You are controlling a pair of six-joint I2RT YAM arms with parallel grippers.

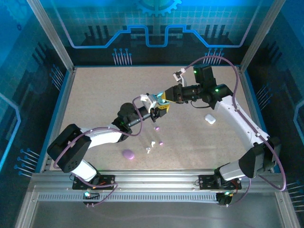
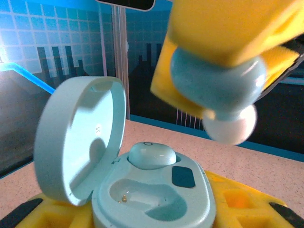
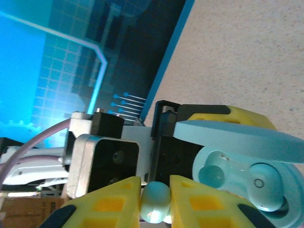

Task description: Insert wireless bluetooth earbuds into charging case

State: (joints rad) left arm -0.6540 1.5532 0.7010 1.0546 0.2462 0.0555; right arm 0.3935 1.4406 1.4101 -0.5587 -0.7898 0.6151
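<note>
Pinched between the pads of the right gripper, one light-blue earbud is held at the upper right of the left wrist view, just above the open charging case. That case is clamped by the left gripper; a second earbud is seated in it beside one empty well. Lower in the overhead view, two pink buds, two white buds, one purple case and one white case are seen on the table.
</note>
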